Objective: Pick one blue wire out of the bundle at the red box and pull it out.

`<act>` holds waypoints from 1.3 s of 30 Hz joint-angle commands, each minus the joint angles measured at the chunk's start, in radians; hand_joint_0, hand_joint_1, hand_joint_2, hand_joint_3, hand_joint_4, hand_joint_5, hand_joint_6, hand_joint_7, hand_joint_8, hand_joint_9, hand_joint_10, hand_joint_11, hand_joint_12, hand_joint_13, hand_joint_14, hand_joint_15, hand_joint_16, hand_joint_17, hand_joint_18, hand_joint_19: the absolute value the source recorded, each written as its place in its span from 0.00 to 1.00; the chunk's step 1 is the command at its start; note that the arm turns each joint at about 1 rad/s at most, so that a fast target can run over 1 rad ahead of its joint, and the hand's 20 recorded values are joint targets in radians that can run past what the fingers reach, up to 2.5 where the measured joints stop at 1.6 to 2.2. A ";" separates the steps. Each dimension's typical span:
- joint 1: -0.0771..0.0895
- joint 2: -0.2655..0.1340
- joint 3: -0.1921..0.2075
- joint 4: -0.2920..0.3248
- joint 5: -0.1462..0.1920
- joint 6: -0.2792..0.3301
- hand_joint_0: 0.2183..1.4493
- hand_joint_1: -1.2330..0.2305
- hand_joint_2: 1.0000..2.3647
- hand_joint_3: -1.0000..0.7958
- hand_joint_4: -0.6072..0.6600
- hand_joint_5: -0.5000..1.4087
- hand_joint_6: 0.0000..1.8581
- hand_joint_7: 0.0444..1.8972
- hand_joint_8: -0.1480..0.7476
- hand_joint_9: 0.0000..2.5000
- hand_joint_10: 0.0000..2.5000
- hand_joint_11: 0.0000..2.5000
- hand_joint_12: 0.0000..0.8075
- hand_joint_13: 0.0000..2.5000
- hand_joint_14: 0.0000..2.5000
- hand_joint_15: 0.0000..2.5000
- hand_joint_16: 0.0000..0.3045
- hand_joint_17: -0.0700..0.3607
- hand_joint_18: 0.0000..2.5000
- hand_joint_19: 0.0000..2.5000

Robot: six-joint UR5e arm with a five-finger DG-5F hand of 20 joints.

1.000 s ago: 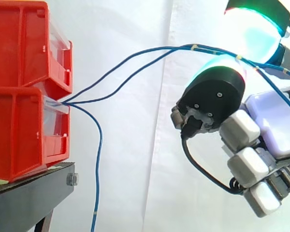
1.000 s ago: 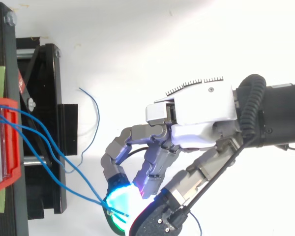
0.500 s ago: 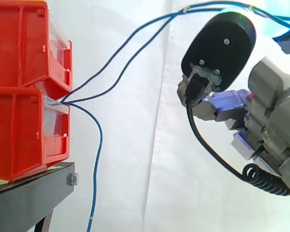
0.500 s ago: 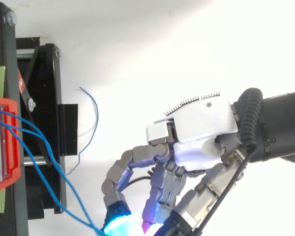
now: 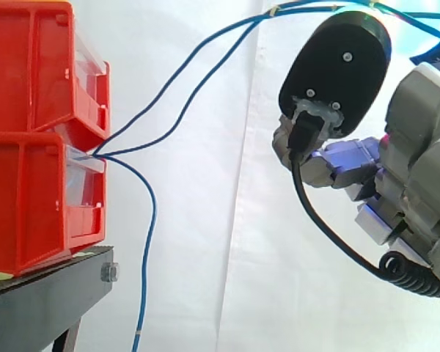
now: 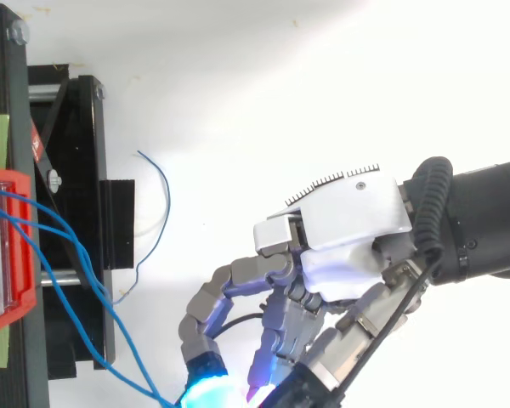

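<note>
The hand (image 6: pixel 348 246) is closed to a narrow pinch. Its fingers curl down and inward, and in the top view a cyan-glowing fingertip (image 6: pixel 206 393) meets the others at the bottom edge. The blue wires (image 5: pixel 198 81) run in right there, gripped between the tips, though the exact contact is cut off by the frame edge. In the side view the hand (image 5: pixel 418 169) sits high at the right. One black-backed fingertip (image 5: pixel 337 66) is turned toward the camera, and two of the wires pass just over its top.

These two strands rise in a long slant from the front of the lower red bin (image 5: pixel 29 205), where the bundle comes out at the clear front lip. They are drawn fairly straight, with a slight sag in the lower one. A third blue strand (image 5: pixel 148 257) leaves the same spot and hangs down in front of the white curtain (image 5: pixel 205 279).

The upper red bin (image 5: pixel 37 66) is stacked on the lower one, and both stand on the black stand (image 5: pixel 44 301). In the top view the free end of the third blue strand shows beside the stand, well apart from the hand.
</note>
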 commanded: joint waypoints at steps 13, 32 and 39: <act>0.001 0.000 -0.035 -0.022 0.038 -0.059 0.22 0.47 0.00 0.28 0.73 0.23 0.27 0.58 0.53 0.39 0.00 0.05 0.52 0.31 0.00 0.11 0.17 0.44 0.29 0.14; 0.001 0.000 -0.037 -0.020 0.041 -0.059 0.50 0.32 0.01 0.39 0.68 0.20 0.27 0.48 0.47 0.25 0.00 0.02 0.47 0.21 0.00 0.07 0.16 0.41 0.19 0.11; 0.000 0.000 -0.043 -0.017 0.041 -0.058 0.32 0.26 0.00 0.28 0.64 0.21 0.27 0.61 0.48 0.24 0.00 0.04 0.49 0.21 0.00 0.07 0.16 0.42 0.21 0.09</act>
